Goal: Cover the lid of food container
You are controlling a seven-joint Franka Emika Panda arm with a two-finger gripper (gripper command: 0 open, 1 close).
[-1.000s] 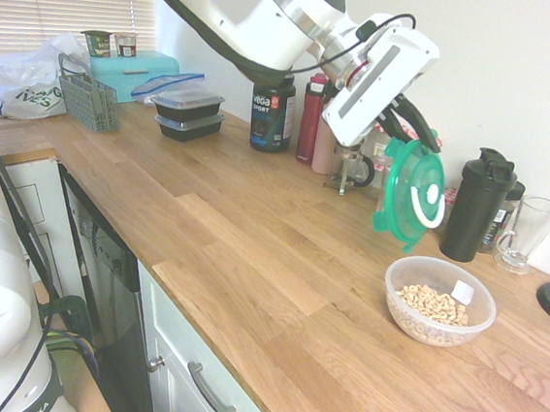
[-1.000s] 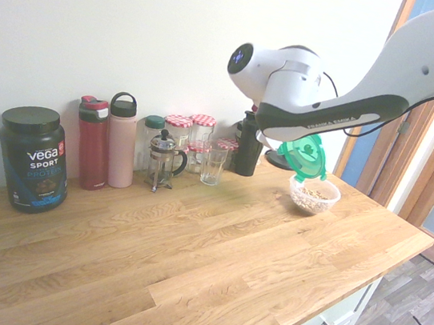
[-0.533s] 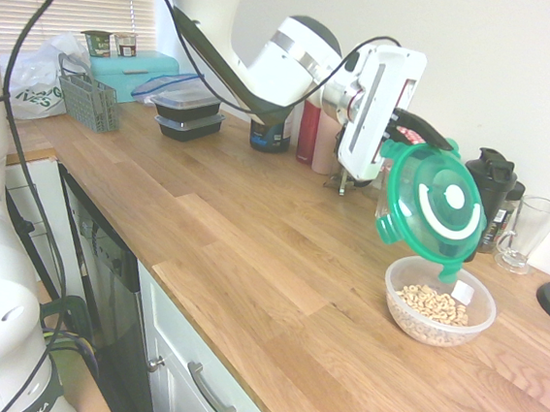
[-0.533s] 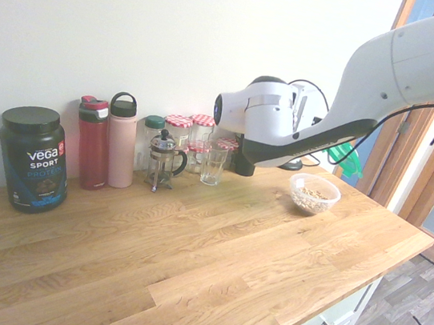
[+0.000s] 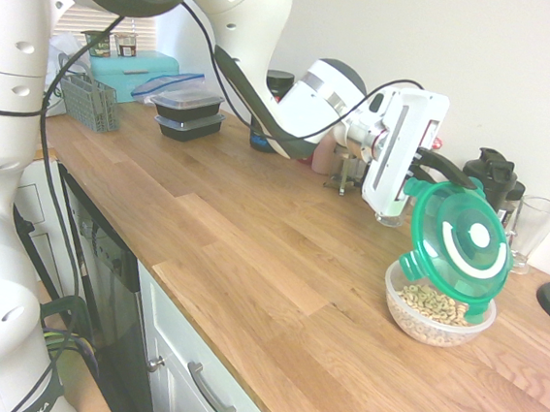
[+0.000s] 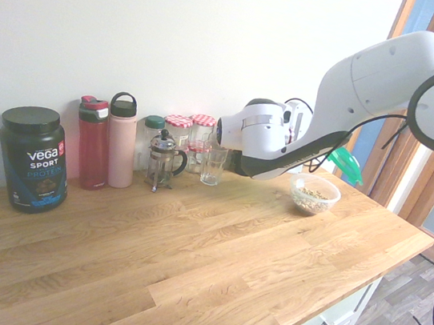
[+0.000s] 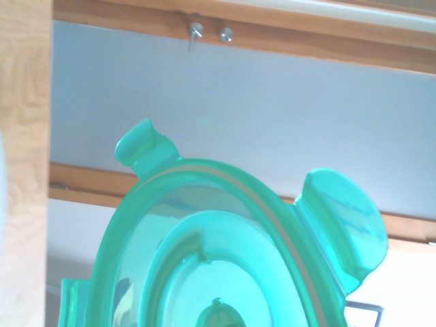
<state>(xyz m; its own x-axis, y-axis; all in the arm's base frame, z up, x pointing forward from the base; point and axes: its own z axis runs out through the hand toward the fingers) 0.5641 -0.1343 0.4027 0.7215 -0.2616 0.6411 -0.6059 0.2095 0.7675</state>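
The lid (image 5: 456, 249) is round, translucent green, with clip tabs and a white arc and dot on top. It hangs steeply tilted, its top face toward the first exterior camera, with its lower edge at the rim of the food container (image 5: 437, 317). That container is a clear round bowl of pale cereal pieces on the wooden counter. My gripper (image 5: 437, 179) is shut on the lid's upper edge. From the other side, the lid (image 6: 345, 163) peeks out behind the arm, above the food container (image 6: 314, 194). The lower middle of the wrist view is filled by the lid (image 7: 225, 252).
Behind the bowl stand a black shaker (image 5: 490, 180) and a drinking glass (image 5: 532, 229). Along the wall are a French press (image 6: 161, 160), jars (image 6: 190, 131), a red bottle (image 6: 93, 143), a pink bottle (image 6: 121, 139) and a protein tub (image 6: 33, 157). Black meal boxes (image 5: 189, 110) sit far left.
The arm has swung right and down with the lid. The lid went from hanging above and left of the bowl to leaning over it, lower edge at the rim.
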